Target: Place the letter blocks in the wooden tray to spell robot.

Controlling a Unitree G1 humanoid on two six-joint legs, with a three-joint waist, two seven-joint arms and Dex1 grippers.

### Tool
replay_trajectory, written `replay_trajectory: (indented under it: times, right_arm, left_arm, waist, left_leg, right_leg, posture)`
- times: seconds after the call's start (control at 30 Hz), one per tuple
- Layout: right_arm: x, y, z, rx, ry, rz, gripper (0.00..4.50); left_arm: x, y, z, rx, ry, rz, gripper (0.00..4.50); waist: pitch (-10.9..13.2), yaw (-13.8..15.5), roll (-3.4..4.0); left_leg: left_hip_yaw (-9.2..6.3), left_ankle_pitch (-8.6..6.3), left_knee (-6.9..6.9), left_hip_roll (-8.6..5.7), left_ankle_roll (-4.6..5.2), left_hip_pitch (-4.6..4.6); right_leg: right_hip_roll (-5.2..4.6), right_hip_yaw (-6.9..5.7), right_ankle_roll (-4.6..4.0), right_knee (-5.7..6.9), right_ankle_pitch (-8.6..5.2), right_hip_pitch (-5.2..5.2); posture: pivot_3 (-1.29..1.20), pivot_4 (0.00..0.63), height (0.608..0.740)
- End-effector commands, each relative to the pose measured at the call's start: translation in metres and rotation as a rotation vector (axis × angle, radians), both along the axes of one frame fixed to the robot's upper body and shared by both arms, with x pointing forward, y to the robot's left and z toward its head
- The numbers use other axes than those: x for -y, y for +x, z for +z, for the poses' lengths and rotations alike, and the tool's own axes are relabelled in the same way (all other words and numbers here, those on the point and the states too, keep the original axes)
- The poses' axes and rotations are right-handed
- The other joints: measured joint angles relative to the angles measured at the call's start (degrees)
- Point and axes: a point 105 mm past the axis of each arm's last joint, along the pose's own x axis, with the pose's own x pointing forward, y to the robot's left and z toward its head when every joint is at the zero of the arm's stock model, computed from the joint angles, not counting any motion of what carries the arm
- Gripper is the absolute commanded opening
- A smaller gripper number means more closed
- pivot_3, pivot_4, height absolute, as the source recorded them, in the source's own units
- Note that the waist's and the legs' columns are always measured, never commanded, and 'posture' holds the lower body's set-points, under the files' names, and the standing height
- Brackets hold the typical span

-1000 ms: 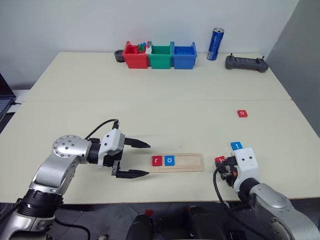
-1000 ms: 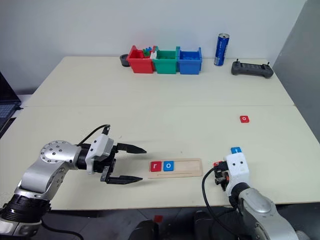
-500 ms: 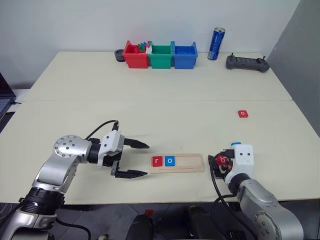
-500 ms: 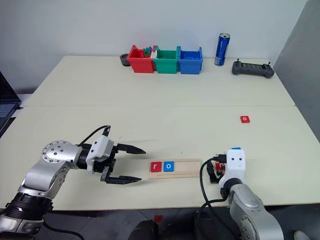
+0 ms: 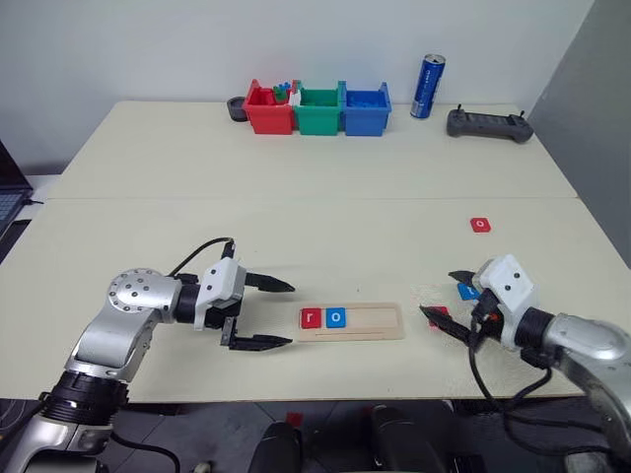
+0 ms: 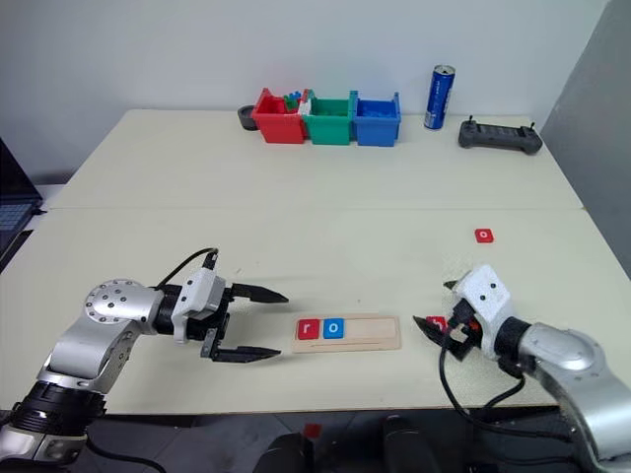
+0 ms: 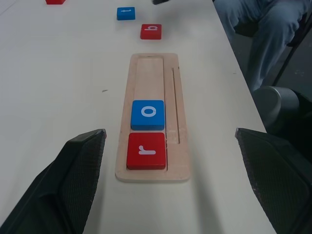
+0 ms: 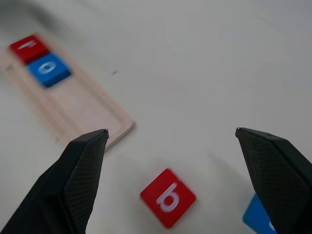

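Observation:
The wooden tray (image 5: 380,321) lies near the table's front edge with a red r block (image 5: 311,317) and a blue o block (image 5: 336,317) at its left end. My left gripper (image 5: 292,313) hovers open just left of the tray, pointing along it. A red b block (image 8: 168,197) lies flat on the table right of the tray, and a blue t block (image 5: 467,292) lies just beyond it. My right gripper (image 5: 441,294) stands open over the b block, holding nothing. A red o block (image 5: 479,225) lies farther back on the right.
Red (image 5: 266,110), green (image 5: 317,110) and blue (image 5: 365,108) bins stand at the back, with a blue can (image 5: 426,87) and a black controller (image 5: 489,124) to their right. A laptop edge (image 5: 8,192) shows at far left.
My right gripper has lifted off the red b block, swung round to point left and opened; the b block stays on the table. The left arm has not moved.

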Motion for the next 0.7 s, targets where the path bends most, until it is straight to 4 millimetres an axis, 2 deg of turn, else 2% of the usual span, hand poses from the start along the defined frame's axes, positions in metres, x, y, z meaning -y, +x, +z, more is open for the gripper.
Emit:
replay_trajectory:
  times: [0.03, 0.2, 0.37, 0.57, 0.67, 0.7]
  right_arm:
    - [0.005, 0.008, 0.003, 0.009, -0.046, 0.100, 4.43]
    - [0.020, 0.017, -0.015, -0.086, -0.139, 0.156, 4.43]
    - [0.017, 0.017, -0.026, -0.112, -0.196, 0.248, 4.43]
    - [0.015, 0.022, -0.037, -0.122, -0.222, 0.278, 4.43]
    - [0.015, 0.023, -0.040, -0.117, -0.236, 0.288, 3.86]
    - [0.014, 0.024, -0.041, -0.118, -0.236, 0.288, 3.53]
  left_arm:
    - [0.006, 0.000, 0.012, 0.045, -0.007, -0.010, 4.50]
    - [0.006, -0.001, 0.013, 0.041, -0.013, 0.001, 4.50]
    - [0.002, -0.002, 0.011, 0.038, -0.006, 0.010, 4.50]
    - [0.001, -0.003, 0.011, 0.036, 0.000, 0.012, 4.50]
    - [0.001, -0.003, 0.011, 0.037, 0.006, 0.011, 4.50]
    - [0.001, -0.003, 0.011, 0.037, 0.007, 0.011, 4.50]
  waist:
    - [0.0, 0.0, -0.01]
    - [0.0, 0.1, -0.01]
    - [0.0, 0.1, -0.02]
    - [0.0, 0.1, -0.02]
    - [0.0, 0.1, -0.02]
    - [0.0, 0.1, -0.02]
  left_leg:
    - [0.01, 0.00, 0.00, 0.00, 0.00, 0.00]
    - [0.00, 0.00, 0.01, 0.00, 0.00, 0.00]
    - [-0.01, 0.00, 0.00, 0.00, 0.00, 0.00]
    - [-0.01, 0.00, 0.01, -0.01, 0.00, 0.00]
    - [-0.01, 0.00, 0.01, -0.01, 0.00, 0.00]
    - [-0.01, 0.00, 0.01, -0.01, 0.00, 0.01]
  right_leg:
    - [0.00, 0.01, 0.00, 0.01, 0.00, 0.00]
    - [0.00, 0.00, -0.11, 0.01, 0.07, 0.01]
    - [-0.01, 0.00, -0.17, 0.01, 0.10, 0.00]
    - [-0.01, -0.01, -0.16, 0.01, 0.10, 0.00]
    - [-0.01, -0.01, -0.16, 0.01, 0.10, 0.00]
    - [-0.01, -0.01, -0.17, 0.01, 0.11, 0.00]
  posture:
    - [0.00, 0.150, 0.740]
    - [0.00, 0.150, 0.740]
    - [0.00, 0.150, 0.740]
    - [0.00, 0.150, 0.740]
    - [0.00, 0.150, 0.740]
    - [0.00, 0.150, 0.740]
